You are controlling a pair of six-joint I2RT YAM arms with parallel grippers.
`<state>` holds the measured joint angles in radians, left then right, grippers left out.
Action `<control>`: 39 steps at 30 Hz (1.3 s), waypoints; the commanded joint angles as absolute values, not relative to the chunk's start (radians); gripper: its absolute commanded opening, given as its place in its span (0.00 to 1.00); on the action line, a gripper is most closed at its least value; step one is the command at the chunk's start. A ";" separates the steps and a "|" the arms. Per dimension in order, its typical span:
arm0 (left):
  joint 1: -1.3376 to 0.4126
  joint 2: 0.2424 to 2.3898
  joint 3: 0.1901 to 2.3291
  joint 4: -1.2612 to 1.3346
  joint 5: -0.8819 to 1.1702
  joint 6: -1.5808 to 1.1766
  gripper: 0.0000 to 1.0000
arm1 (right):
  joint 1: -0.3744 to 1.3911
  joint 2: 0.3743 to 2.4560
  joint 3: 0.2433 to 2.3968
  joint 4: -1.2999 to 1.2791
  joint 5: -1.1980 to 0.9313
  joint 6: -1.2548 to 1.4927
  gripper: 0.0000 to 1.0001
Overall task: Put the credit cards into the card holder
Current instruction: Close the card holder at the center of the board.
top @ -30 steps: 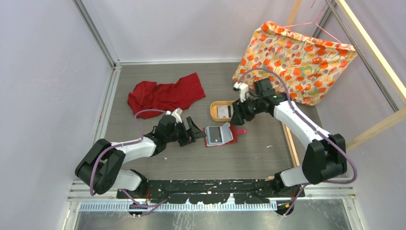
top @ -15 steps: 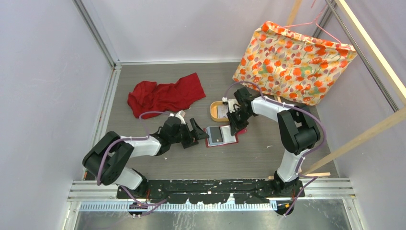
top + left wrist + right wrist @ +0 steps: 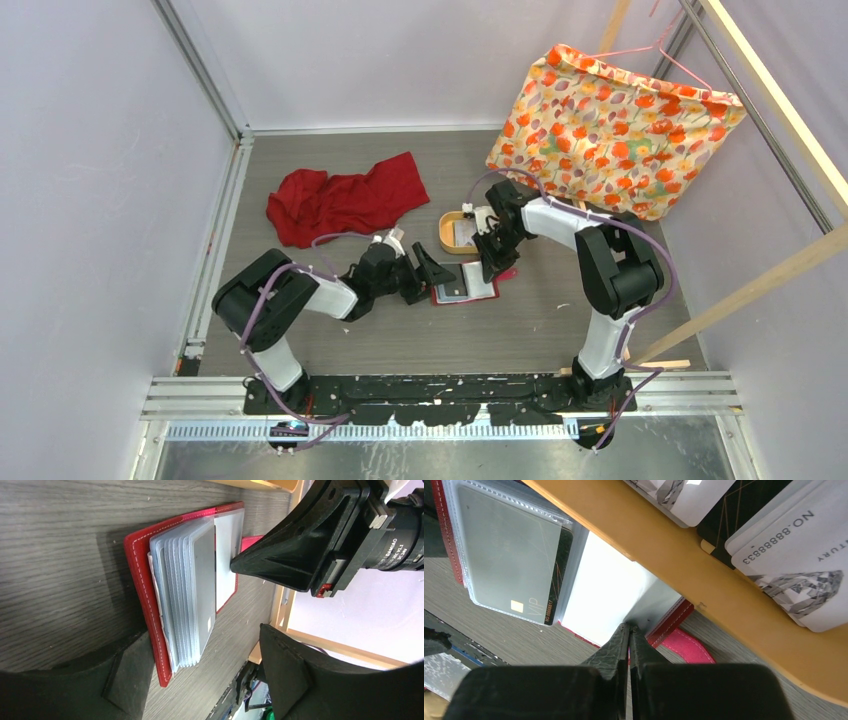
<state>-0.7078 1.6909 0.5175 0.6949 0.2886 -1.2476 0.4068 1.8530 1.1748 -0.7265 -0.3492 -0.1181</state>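
- The table (image 3: pixel 520 330) fills the middle of the top view. Bare wood shows along its lower part and at lower right, so I'd say there is room there to swing an arm.
- A flowered bag (image 3: pixel 620 130) hangs at upper right and a red cloth (image 3: pixel 345 200) lies crumpled at upper left. Both are well apart from the work.
- The left gripper (image 3: pixel 432 276) comes in from the left of centre with its jaws spread wide. They hold nothing and sit either side of the card holder's near end.
- The right gripper (image 3: pixel 629 630) points down between the tray and the card holder. Its jaws are pinched together with the tip at the edge of a clear page (image 3: pixel 599 595). I cannot tell whether it nips that page or only presses on it.
- The tray (image 3: pixel 704 570), tan and oval, sits just beside the card holder's upper edge. Its raised rim leaves a tight gap there.
- The card holder (image 3: pixel 142 580) lies open at the centre of the table with its fan of clear sleeves facing up.
- Several cards (image 3: pixel 794 555) wait in the tray, and I count at least three.
- One grey card (image 3: pixel 509 565) with a gold chip already sits in the front sleeve.
- So the job looks barely begun, with one card in and most left to do.
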 commanded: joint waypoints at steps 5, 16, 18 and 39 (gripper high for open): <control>-0.744 1.652 0.523 0.834 0.310 -1.219 0.65 | 0.408 1.874 1.160 -0.733 -0.312 -0.161 0.08; -0.818 1.621 0.851 -0.059 0.094 -0.952 0.07 | 0.309 1.699 1.186 -0.833 -0.726 -0.281 0.25; -0.819 1.613 0.879 -0.137 0.087 -0.925 0.05 | 0.289 1.662 1.183 -0.843 -0.750 -0.294 0.28; -1.002 1.763 1.285 -0.435 0.158 -0.822 0.39 | 0.138 1.613 1.152 -0.792 -0.667 -0.193 0.38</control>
<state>-0.9798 1.7073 1.2678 -0.5308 0.0441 -0.8036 0.1520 1.6173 1.1564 -0.7979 -0.6514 -0.2028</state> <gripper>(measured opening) 0.346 0.380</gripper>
